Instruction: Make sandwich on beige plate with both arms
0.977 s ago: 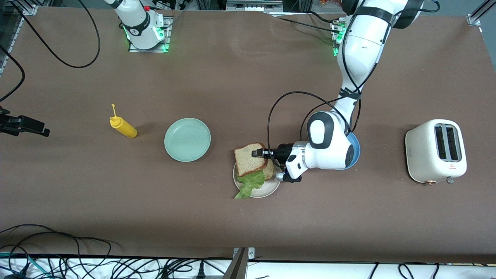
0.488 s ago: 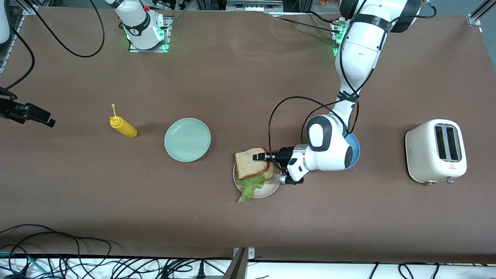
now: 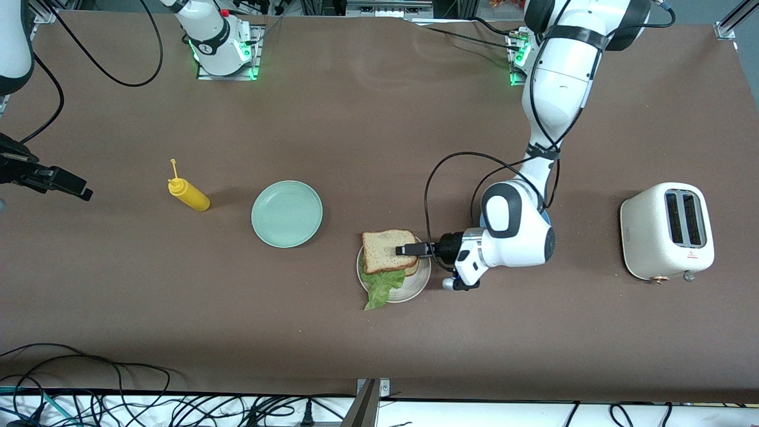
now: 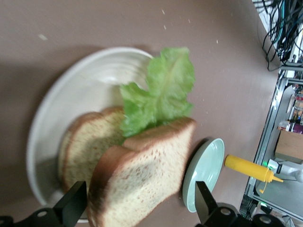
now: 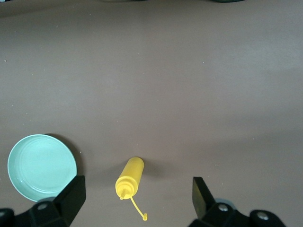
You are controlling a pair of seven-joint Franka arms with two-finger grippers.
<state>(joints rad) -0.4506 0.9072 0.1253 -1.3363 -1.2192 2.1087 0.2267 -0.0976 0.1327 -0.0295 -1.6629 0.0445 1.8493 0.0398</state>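
Now, on my remote feed, I start at the right arm's end of the table, where the right gripper [image 3: 83, 193] is mostly visible near the front view's edge. Its wrist view shows its jaws spread wide and holding nothing, above one yellow squeeze bottle [image 3: 188, 194] lying on its side. Next comes one empty mint-green plate [image 3: 287, 213].

Near the middle sits one beige plate [image 3: 415, 284], carrying the sandwich [image 3: 388, 251]: I count two bread slices and one lettuce leaf [image 3: 380, 286] sticking out over the rim toward the front camera. The lower slice is largely hidden under the top one. The left gripper [image 3: 409, 249] hovers over the sandwich's edge; in its wrist view the fingers [image 4: 72, 206] stand apart on either side of the top slice [image 4: 142, 182], and I cannot make out any contact.

A blue plate [image 3: 546, 217] is almost wholly hidden beneath the left arm. One white two-slot toaster [image 3: 667, 230] stands at the left arm's end.
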